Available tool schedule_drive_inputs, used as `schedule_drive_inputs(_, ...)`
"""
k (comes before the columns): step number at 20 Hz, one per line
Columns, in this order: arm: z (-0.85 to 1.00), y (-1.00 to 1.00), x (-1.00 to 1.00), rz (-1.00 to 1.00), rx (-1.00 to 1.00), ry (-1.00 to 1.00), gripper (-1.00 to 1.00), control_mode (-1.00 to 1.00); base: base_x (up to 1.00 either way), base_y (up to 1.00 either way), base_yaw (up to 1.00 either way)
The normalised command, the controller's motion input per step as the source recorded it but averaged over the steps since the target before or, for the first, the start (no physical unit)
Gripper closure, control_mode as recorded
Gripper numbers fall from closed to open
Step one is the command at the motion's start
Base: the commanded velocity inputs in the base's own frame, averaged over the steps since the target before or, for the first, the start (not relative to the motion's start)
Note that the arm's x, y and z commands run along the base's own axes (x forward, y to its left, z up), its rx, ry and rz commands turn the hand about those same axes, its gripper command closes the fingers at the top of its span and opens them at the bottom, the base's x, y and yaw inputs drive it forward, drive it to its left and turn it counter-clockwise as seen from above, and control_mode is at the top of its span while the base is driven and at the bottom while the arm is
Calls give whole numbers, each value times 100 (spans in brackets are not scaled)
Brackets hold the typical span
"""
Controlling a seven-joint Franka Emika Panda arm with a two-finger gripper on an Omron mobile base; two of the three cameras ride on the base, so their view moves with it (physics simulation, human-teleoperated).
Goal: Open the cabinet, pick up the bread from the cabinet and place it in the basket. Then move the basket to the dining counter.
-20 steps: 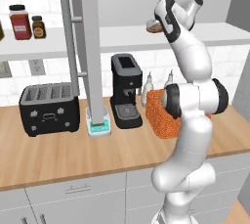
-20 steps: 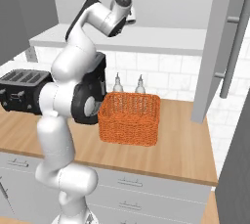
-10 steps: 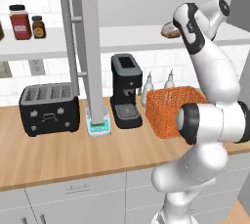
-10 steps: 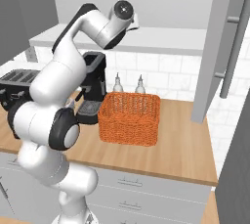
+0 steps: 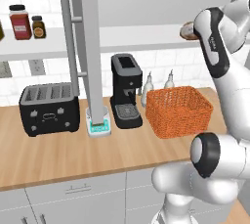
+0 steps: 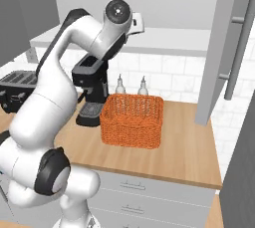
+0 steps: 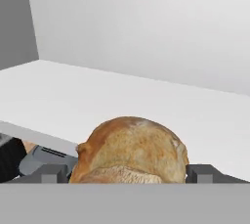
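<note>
Bread (image 7: 131, 149): we find it held in the gripper, off the cabinet's (image 5: 91, 47) white inner shelf.
Gripper (image 7: 128, 173): we see its fingers spread wide, one at each side of the bread, clamped on it.
Basket (image 5: 178, 111): we record it on the counter, beside the coffee machine (image 5: 126, 91).

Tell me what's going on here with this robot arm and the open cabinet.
The arm is carrying the bread, which is held in the gripper, out of the open cabinet. The hand is closed, with one fingertip on either side of the roll; it has gripped the roll and lifted it. The orange basket waits empty on the wooden counter below, beside the coffee machine.
</note>
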Motion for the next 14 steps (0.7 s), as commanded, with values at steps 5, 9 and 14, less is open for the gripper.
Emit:
schedule_drive_inputs(5,0,-30,-100,-12,8,0,100,-100,0,0,0)
schedule_drive_inputs(9,-9,-21,-100,-13,3,2,100,-100,0,0,0)
schedule_drive_inputs(14,-48,0,-97,-20,0,4,100,-100,0,0,0)
